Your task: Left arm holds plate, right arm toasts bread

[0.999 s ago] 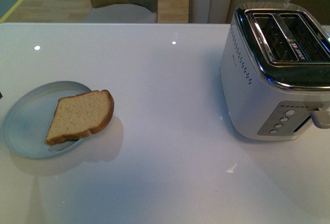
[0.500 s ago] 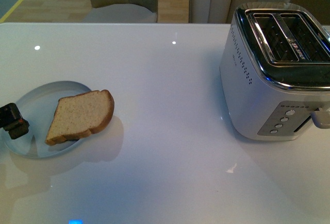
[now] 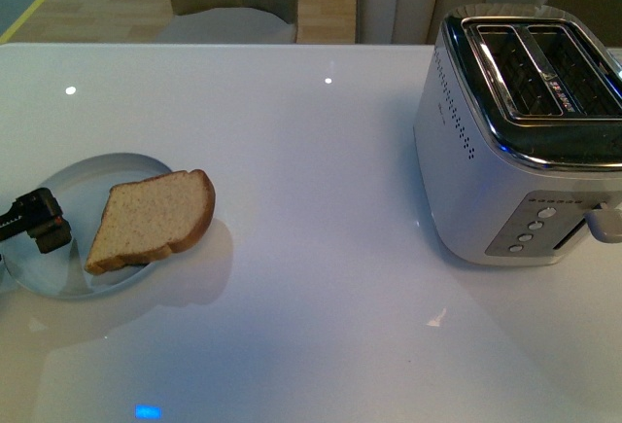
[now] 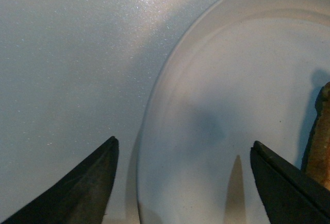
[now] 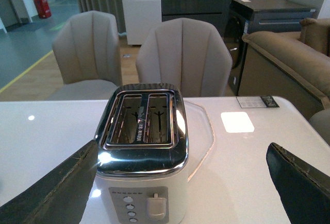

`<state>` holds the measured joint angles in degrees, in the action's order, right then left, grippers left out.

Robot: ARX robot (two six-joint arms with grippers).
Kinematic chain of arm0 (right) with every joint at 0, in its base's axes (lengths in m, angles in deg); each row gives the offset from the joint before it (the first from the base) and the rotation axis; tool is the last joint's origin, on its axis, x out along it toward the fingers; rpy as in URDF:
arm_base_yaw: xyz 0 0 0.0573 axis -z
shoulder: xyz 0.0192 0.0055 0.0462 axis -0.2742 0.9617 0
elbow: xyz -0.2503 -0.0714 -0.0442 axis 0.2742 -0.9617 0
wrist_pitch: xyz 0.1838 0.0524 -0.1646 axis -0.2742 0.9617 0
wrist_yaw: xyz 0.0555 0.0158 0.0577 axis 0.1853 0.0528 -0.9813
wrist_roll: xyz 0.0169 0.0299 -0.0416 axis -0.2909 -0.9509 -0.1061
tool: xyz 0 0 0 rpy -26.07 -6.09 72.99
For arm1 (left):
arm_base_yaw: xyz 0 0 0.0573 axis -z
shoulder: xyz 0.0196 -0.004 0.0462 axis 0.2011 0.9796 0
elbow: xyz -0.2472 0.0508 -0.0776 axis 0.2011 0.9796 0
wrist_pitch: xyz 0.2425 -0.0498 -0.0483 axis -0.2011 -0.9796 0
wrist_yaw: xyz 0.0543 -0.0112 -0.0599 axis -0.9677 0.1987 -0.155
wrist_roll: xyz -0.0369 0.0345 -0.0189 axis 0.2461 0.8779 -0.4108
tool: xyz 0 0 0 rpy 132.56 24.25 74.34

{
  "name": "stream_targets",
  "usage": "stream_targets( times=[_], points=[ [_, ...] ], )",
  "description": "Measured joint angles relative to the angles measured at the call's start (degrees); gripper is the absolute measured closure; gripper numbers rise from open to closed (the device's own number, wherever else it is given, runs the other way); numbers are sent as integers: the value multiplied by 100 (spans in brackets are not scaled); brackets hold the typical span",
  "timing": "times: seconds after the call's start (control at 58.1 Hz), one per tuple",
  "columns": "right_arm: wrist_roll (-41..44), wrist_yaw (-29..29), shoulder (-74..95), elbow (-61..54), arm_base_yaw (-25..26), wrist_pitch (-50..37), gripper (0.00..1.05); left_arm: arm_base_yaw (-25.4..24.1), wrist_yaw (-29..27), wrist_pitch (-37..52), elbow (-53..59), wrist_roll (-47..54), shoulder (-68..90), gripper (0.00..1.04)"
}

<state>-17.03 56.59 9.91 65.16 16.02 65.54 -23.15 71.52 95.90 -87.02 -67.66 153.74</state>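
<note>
The pale blue-white plate (image 3: 73,182) lies at the table's left, and the slice of brown bread (image 3: 155,217) rests on it, overhanging the right rim. My left gripper (image 3: 44,222) hangs over the plate's left rim, open. In the left wrist view its fingers (image 4: 85,185) straddle the plate (image 4: 232,95) rim with nothing between them, and the bread's crust (image 4: 324,147) shows at the frame edge. My right gripper (image 5: 183,144) is open, empty, and faces the toaster (image 5: 142,147) from the front; it is out of the front view.
The silver two-slot toaster (image 3: 525,141) stands at the table's right, slots empty, lever (image 5: 155,205) up. Chairs (image 5: 183,54) stand beyond the far table edge. A small card (image 5: 257,101) lies on the table behind the toaster.
My left gripper came in from the left edge and now sits over the plate's left rim. Plate, bread and toaster have not moved.
</note>
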Motion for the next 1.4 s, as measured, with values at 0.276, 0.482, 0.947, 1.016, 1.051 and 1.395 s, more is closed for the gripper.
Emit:
stream_targets(
  times=[0.276, 0.482, 0.947, 1.016, 1.051, 1.395],
  points=[
    [0, 0, 0, 0, 0, 0, 9, 85, 2, -120, -87, -188, 48, 72],
    [0, 0, 0, 0, 0, 0, 9, 50, 232, -140, -103, -573, 48, 102],
    [0, 0, 0, 0, 0, 0, 9, -118, 575, -133, 343, -1294, -520, 102],
    [0, 0, 0, 0, 0, 0, 9, -122, 597, -155, 505, -1307, -800, 102],
    [0, 0, 0, 0, 0, 0, 9, -122, 597, -192, 590, -1307, -960, 102],
    [0, 0, 0, 0, 0, 0, 9, 138, 745, -1261, 1139, -1569, -3191, 102]
  ],
)
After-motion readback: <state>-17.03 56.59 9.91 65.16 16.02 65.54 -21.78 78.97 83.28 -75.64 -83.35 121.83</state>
